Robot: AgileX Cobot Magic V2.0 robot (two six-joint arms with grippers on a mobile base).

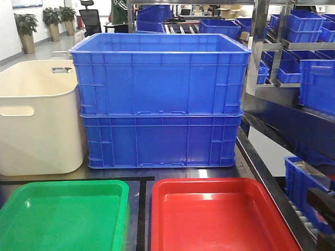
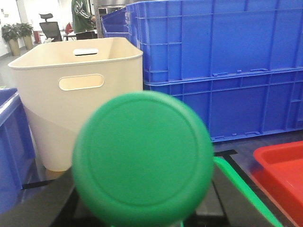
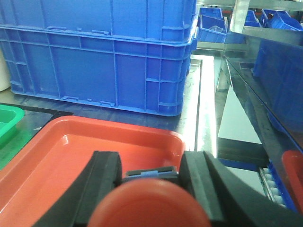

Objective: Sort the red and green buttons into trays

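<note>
A green button (image 2: 142, 158) fills the left wrist view, its round cap facing the camera. My left gripper (image 2: 142, 213) is shut on it, with the dark jaws mostly hidden behind the cap, beside the green tray's rim (image 2: 241, 189). In the right wrist view my right gripper (image 3: 150, 176) is shut on a red button (image 3: 149, 203). The button's dark body sits between the black fingers (image 3: 102, 182), above the red tray (image 3: 57, 156). The front view shows the green tray (image 1: 63, 184) and the red tray (image 1: 209, 181) side by side; neither holds a button and my right gripper shows at the right edge.
Two stacked deep blue crates (image 1: 159, 104) stand right behind the trays. A cream tub (image 1: 36, 120) with handle holes sits to their left. Shelving with more blue bins (image 1: 303, 31) runs along the right, past the table's metal edge (image 1: 261, 172).
</note>
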